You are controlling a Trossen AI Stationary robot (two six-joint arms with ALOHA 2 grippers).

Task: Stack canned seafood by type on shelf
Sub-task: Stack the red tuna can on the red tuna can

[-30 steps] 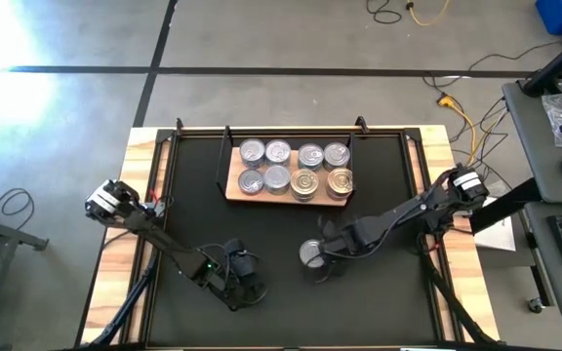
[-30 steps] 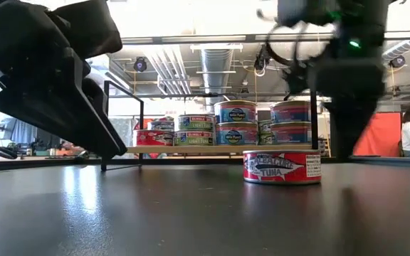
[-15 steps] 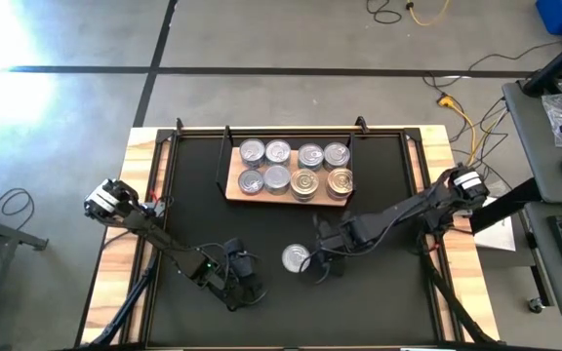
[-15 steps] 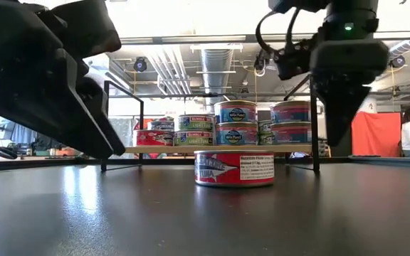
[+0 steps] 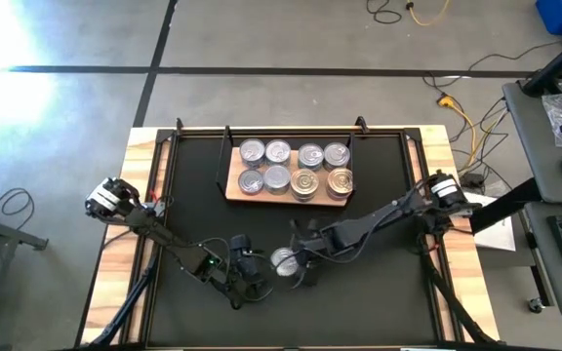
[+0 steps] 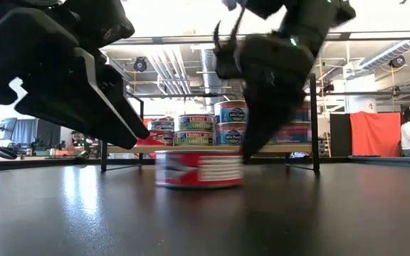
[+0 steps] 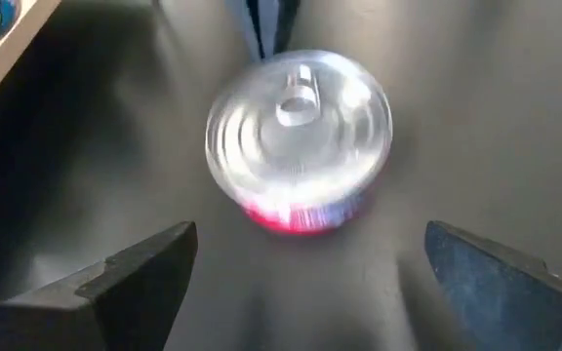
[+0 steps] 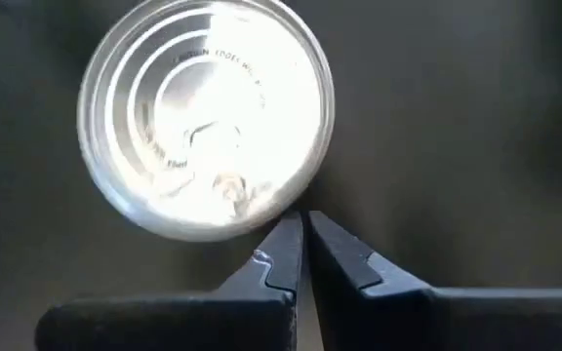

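A lone silver-topped tin with a red side (image 5: 283, 260) stands upright on the black mat (image 5: 379, 302) that covers the surface, well in front of the shelf (image 5: 286, 193) and apart from it. The shelf, a light-wood board with thin black frame ends, sits toward the far edge of the mat and carries eight stacks of cans (image 5: 293, 168) in two rows of four; the two at the front right of the board show gold tops, the rest silver. In the low view these stacks (image 6: 223, 122) appear two cans high behind the lone tin (image 6: 199, 169), except the front left one, which is a single red can. The right gripper (image 5: 303, 263) is just beside the tin on its right, jaws pressed together into a single point whose tips touch the tin's rim (image 8: 208, 117), as the right wrist view shows. The left gripper (image 5: 245, 276) sits on the other side of the tin, near but not touching it, jaws spread wide with the tin (image 7: 299, 138) in line with the gap and beyond the fingertips (image 7: 144, 268). So the tin lies between the two grippers, and nothing else on the mat stands between it and the shelf. Bare wood of the surface (image 5: 140, 166) shows past the mat's edges.
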